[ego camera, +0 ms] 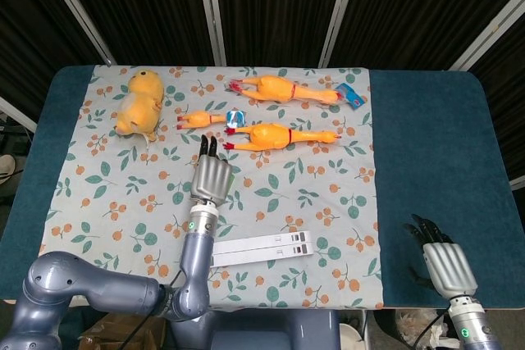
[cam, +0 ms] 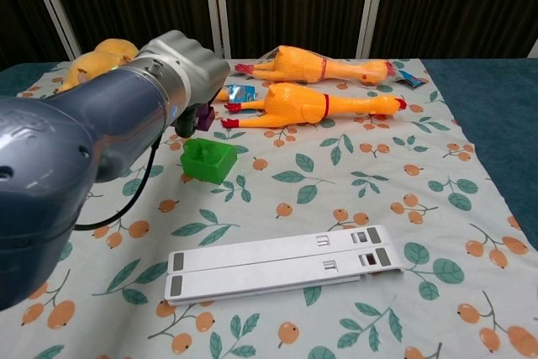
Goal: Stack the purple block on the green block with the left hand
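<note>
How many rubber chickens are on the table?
3. One big rubber chicken lies at the far edge of the cloth, another big one lies just in front of it, and a small one lies to their left. None seems hidden.

Glossy rubbery chickens [cam: 324, 105], smooth plastic green block [cam: 208, 161], matt printed cloth [cam: 437, 199], brushed-metal arm casing [cam: 92, 149].

— What surrounds the work area?
— A table [ego camera: 426, 145] topped in dark blue felt, with a white cloth [ego camera: 328, 202] printed with leaves and orange berries laid over its left and middle part.
— And behind it?
— Dark pleated curtains [ego camera: 271, 6] crossed by slanted white poles [ego camera: 338, 11]. The light is even, without hard shadows.
</note>
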